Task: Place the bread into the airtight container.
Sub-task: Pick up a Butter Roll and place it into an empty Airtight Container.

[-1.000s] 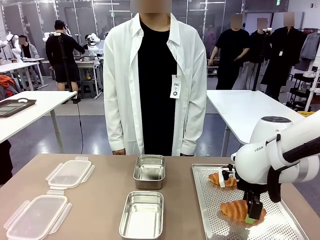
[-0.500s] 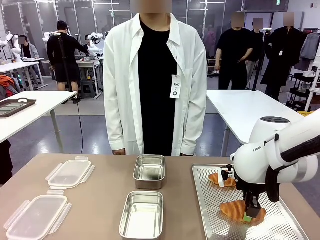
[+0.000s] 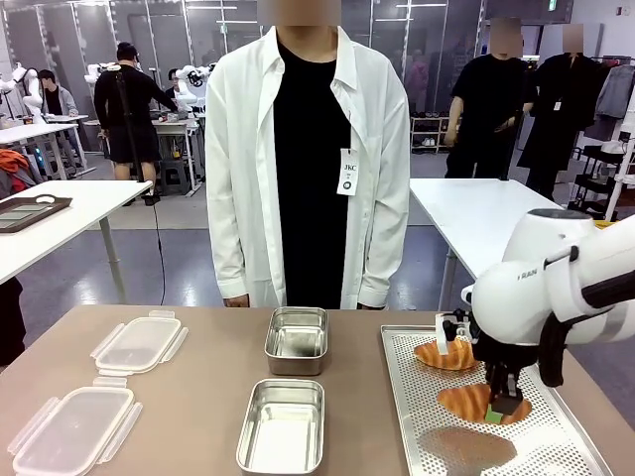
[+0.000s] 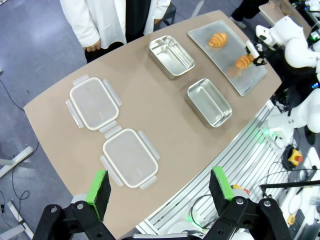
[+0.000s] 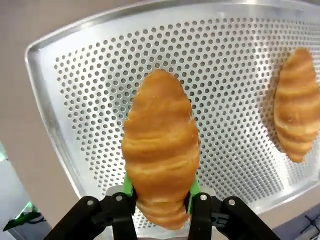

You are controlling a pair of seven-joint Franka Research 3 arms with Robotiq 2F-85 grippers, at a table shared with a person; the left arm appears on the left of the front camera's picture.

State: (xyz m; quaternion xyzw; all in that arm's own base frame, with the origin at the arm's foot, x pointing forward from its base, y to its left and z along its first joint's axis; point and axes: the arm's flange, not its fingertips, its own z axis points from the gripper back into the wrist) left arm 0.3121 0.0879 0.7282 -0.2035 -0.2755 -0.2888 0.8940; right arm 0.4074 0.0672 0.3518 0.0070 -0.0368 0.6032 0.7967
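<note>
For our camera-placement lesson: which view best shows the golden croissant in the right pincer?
Right wrist view: the golden croissant is large and central, clamped in the right pincer. The front view shows it small, partly behind the pincer; the left wrist view, tiny and distant.

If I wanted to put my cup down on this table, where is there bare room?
The widest bare strip of table runs between the lids and the steel boxes. The tray is bare at its near end. Its far half is crowded: the right hand holds a croissant there, near a second croissant.
</note>
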